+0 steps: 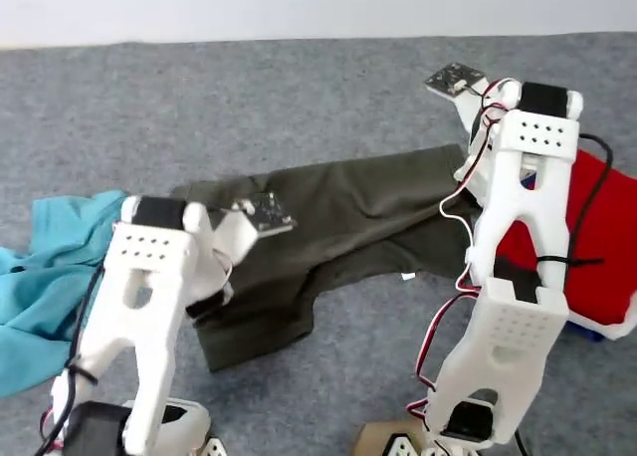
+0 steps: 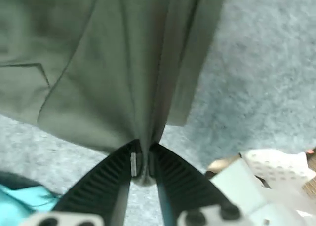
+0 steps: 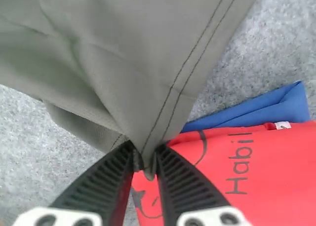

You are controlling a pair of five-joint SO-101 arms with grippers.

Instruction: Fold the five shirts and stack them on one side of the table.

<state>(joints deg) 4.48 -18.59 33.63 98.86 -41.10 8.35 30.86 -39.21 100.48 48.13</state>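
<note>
Firmly clamped on olive shirt (image 1: 348, 207): left claw (image 2: 140, 156), right claw (image 3: 144, 158); dark lettering (image 3: 237, 185) across red shirt (image 3: 281, 196).

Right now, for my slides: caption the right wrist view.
Right gripper pinching olive shirt beside red shirt and blue shirt.

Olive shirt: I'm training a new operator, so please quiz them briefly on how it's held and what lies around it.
1. True or false: both arms' jaws are shut on the olive shirt.
2. Which peeks out from under the red shirt? A a white shirt, B a blue shirt, C a yellow shirt.
3. Fill in: the teal shirt lies beside the ___ arm.
Key: 1 true; 2 B; 3 left.
</note>
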